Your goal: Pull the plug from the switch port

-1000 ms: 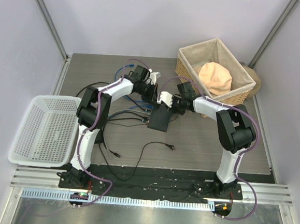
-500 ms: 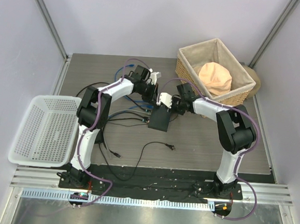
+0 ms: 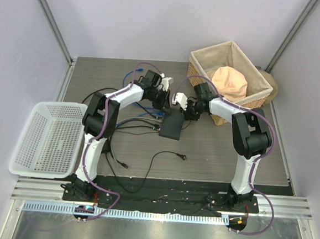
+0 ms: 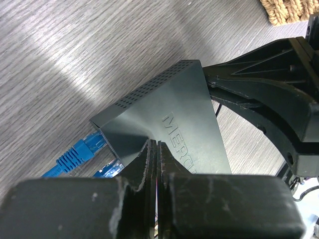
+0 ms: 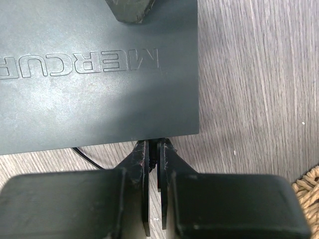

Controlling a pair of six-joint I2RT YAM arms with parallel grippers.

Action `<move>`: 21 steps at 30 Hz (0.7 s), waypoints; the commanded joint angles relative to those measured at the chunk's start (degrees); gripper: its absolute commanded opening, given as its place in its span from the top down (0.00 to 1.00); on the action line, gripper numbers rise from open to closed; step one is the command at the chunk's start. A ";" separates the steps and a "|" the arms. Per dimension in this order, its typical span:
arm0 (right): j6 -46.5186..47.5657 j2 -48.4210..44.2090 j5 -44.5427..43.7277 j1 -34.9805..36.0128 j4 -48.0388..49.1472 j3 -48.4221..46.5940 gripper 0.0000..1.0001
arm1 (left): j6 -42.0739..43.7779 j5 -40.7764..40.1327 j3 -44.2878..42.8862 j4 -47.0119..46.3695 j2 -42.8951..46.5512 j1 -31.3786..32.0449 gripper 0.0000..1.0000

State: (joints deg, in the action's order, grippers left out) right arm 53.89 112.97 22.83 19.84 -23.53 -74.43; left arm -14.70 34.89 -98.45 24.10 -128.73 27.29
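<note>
Top view: switch (image 3: 171,129), dark grey, flat on the wood-grain table (image 3: 229,152), between the two arms. At the switch's far edge, left gripper (image 3: 166,106); just beside it, at the switch's far right corner, right gripper (image 3: 183,111); finger state of either not legible from here. Blue cables (image 3: 146,114) trailing off from the switch's left side. Black cord (image 3: 162,155) loose on the near side of the switch. Wicker basket (image 3: 199,73) beyond and right of the switch, with a peach cloth (image 3: 229,83) inside. White plastic basket (image 3: 47,138) well left of the switch.

Left wrist view: switch with embossed lettering upward. Blue plug (image 4: 82,149) meeting the switch's narrow socket edge, a second blue connector just beside it. Left fingers (image 4: 144,159) pressed flat together, nothing between them, tips on the switch's top face near the socket edge. Right gripper against the switch's far side.

Right wrist view: right fingers (image 5: 143,164) drawn almost together, only a slit between, a black plug seen in it; tips at the switch's plain edge, opposite the lettering's base. Left fingertip on the switch's top.
</note>
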 commanded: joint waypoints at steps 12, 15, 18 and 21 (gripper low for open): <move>10.27 -0.20 -18.86 0.47 -3.28 10.53 0.98 | 3.19 -4.84 0.54 5.43 -2.14 0.66 1.00; 9.92 -0.38 -19.66 0.38 -3.19 10.98 0.99 | 3.19 -4.75 0.37 5.43 -2.32 0.75 1.00; 5.45 0.93 -18.53 0.12 -5.11 9.49 0.99 | 3.27 -4.84 0.11 5.52 -2.49 0.75 1.00; 6.04 1.12 -18.95 0.55 -6.55 7.28 0.99 | 3.71 -4.57 -0.33 5.78 -2.50 0.92 1.00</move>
State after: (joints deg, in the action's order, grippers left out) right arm 60.36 109.54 14.02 22.20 -18.48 -69.19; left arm -13.98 34.48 -98.89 24.56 -128.75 27.88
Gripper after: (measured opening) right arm 0.077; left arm 0.014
